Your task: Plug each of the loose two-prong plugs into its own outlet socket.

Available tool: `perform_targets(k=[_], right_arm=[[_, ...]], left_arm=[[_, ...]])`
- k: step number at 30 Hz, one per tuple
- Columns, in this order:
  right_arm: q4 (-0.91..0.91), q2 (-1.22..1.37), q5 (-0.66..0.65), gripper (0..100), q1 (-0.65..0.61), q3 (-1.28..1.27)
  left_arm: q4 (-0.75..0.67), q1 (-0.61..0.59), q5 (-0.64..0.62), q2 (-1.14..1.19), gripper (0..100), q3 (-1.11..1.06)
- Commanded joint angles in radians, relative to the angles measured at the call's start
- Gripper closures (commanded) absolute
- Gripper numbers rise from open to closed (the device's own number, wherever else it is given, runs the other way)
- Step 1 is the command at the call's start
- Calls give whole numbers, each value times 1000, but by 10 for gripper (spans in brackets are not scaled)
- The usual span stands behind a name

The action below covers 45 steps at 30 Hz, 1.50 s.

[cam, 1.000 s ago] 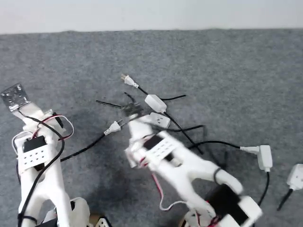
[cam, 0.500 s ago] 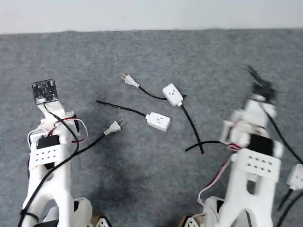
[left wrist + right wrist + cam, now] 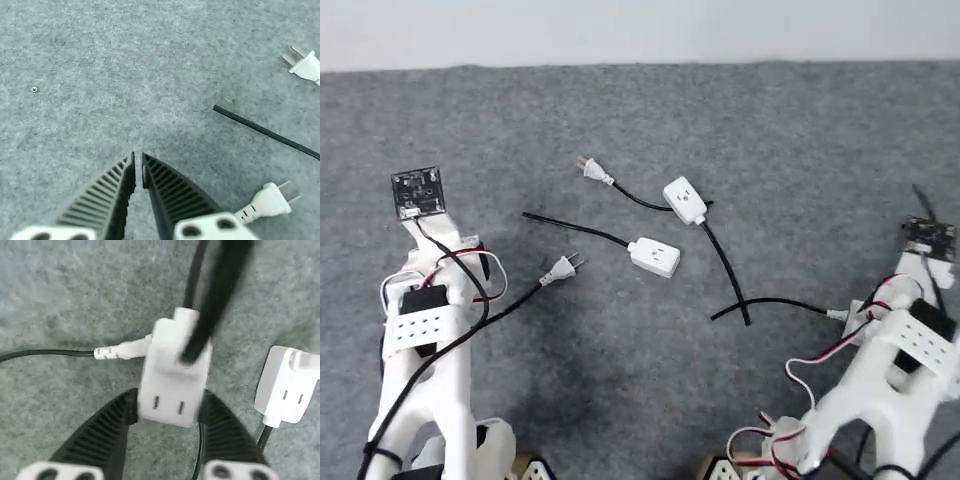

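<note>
Nearest the bottom edge of the high view, two white arms stand on a grey carpet [image 3: 800, 150]. The left arm [image 3: 420, 340] is at lower left. Its wrist view shows the left gripper [image 3: 138, 157] with ribbed black fingers pressed almost together over bare carpet, holding nothing. The right arm [image 3: 905, 350] is at lower right. In its wrist view the right gripper [image 3: 169, 397] is spread, one finger on each side of a white outlet socket [image 3: 172, 375] with its two slots showing; whether the fingers touch it cannot be told. A white cord end [image 3: 120, 349] meets that socket's side, and a second socket [image 3: 282, 390] lies just beside it at the frame's right edge. Toward the middle of the high view a loose two-prong plug [image 3: 562, 268] lies left of centre, with a socket block [image 3: 654, 256] near it on the right. Farther up lie an upper socket block [image 3: 685, 199] and, left of it, a second plug [image 3: 588, 168] — all four apart from one another. A white wall [image 3: 640, 30] closes the top.
</note>
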<state>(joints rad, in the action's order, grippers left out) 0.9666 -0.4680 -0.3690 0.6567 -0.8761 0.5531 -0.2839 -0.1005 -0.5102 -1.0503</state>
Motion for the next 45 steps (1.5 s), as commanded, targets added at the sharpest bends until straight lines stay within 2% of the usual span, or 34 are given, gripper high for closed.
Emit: perform_targets(k=[1,7,10,12,15,19,23,28,31,34,39,45], right_arm=[[113,-27,-35,686,5,101],[446,-139,-34,722,-79,371],[575,-196,-20,762,-183,496],[628,-216,43,794,-277,566],[642,-202,107,819,-460,621],[579,-71,115,819,-728,629],[394,142,107,819,-872,635],[119,435,26,819,-928,675],[62,615,-14,821,-949,779],[70,769,-32,822,-983,913],[177,960,-130,822,-1040,1083],[229,1082,-241,822,-992,1177]], left_arm=[[-29,18,12,-20,981,1],[-87,20,12,-20,981,-30],[-103,43,21,-20,981,-50],[-100,57,77,-20,981,-54],[-78,86,169,-20,981,-68],[-69,103,187,-20,981,-73],[-51,104,187,-21,957,-62],[40,129,193,-20,796,-53],[114,178,261,-20,772,-53],[143,187,388,-20,772,-53],[187,196,502,-26,772,-54],[224,282,643,-29,770,-91]])
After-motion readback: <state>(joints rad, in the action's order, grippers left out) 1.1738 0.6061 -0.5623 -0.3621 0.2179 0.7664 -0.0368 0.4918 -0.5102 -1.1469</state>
